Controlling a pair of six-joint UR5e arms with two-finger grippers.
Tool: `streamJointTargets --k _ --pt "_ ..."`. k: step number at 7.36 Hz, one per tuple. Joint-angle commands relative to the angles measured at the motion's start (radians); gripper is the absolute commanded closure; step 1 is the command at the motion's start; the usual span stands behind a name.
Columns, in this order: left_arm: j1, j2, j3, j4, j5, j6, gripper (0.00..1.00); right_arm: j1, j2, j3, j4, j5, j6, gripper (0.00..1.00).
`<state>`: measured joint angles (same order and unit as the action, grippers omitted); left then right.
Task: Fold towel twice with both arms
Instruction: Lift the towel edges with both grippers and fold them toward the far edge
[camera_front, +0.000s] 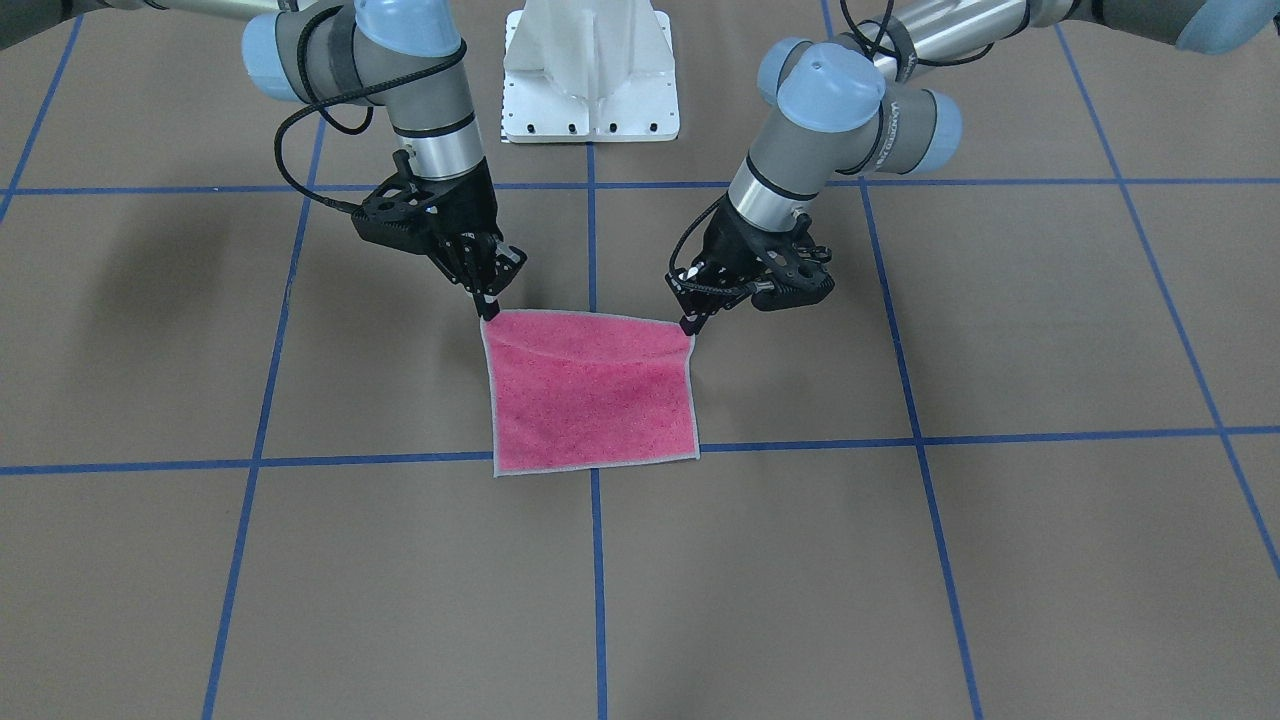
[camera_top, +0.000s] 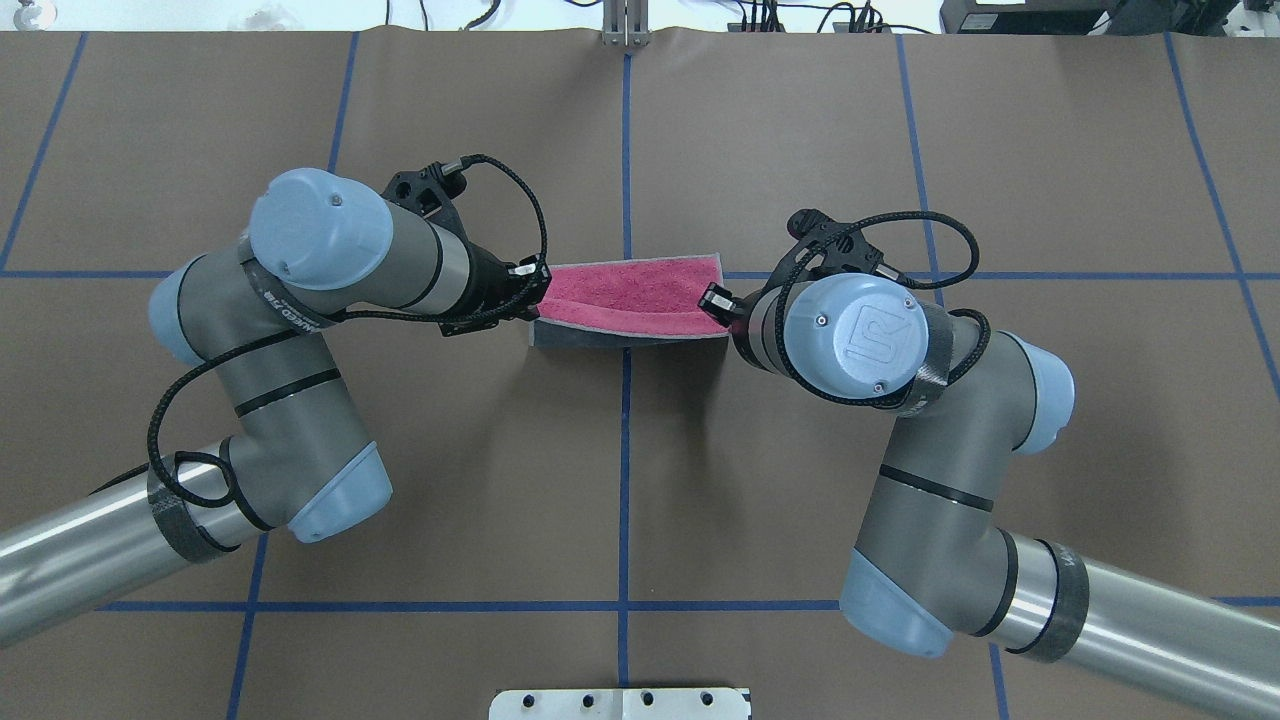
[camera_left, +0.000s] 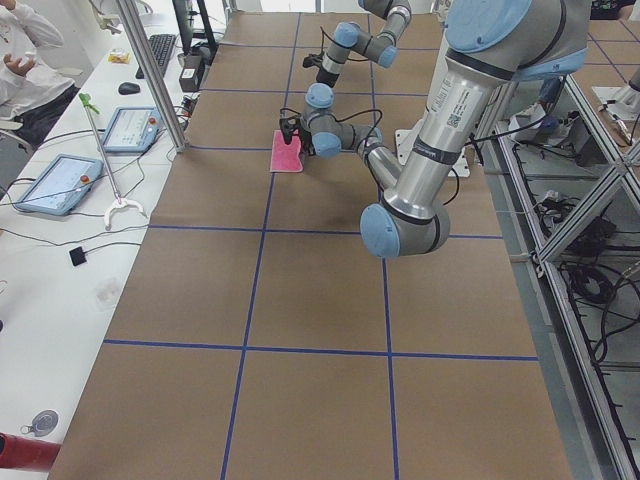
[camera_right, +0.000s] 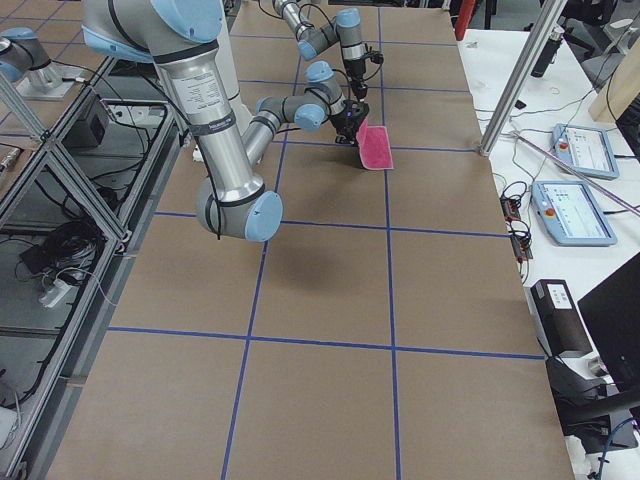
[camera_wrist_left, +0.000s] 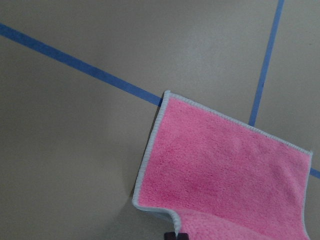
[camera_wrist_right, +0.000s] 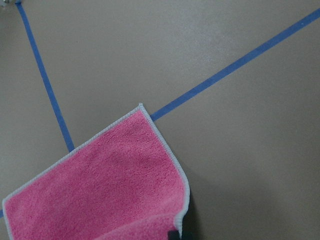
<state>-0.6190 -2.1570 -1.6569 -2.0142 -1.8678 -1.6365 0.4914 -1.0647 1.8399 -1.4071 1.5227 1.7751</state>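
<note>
Small square pink terry towel (camera_front: 590, 395), ahead of white bolted pedestal base (camera_front: 590, 75), base-side corners pinched by black left gripper (camera_front: 690, 322) and right gripper (camera_front: 488, 305): I am aiming both level onto its far edge.

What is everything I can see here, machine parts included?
Towel: one, pink with a grey underside, mid-table, one edge lifted.
Table: one, brown, under everything.
Tape lines: several, blue, a grid across the table.
Pedestal base: one, white, between the arms.
Tablets: two, blue-edged, on the white side bench.
Person: one, white sleeves, beside that bench.
Left arm: one, silver-grey with pale blue caps; jaws shut on one raised towel corner.
Right arm: one, same colours; jaws shut on the other raised corner.
</note>
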Motion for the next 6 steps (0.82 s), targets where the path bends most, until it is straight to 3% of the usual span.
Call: streamJointTargets --k 1,3,6 --pt "-0.024 -0.03 0.035 0.006 -0.001 0.001 1.0 0.029 0.012 -0.03 0.003 0.002 -0.026 1.0" --pt "-0.038 -0.076 0.11 0.005 -0.001 0.001 1.0 0.052 0.073 -0.105 0.003 0.004 -0.031 1.0" --pt "-0.045 -0.08 0.141 0.003 0.001 0.003 1.0 0.075 0.117 -0.172 0.007 0.013 -0.051 1.0"
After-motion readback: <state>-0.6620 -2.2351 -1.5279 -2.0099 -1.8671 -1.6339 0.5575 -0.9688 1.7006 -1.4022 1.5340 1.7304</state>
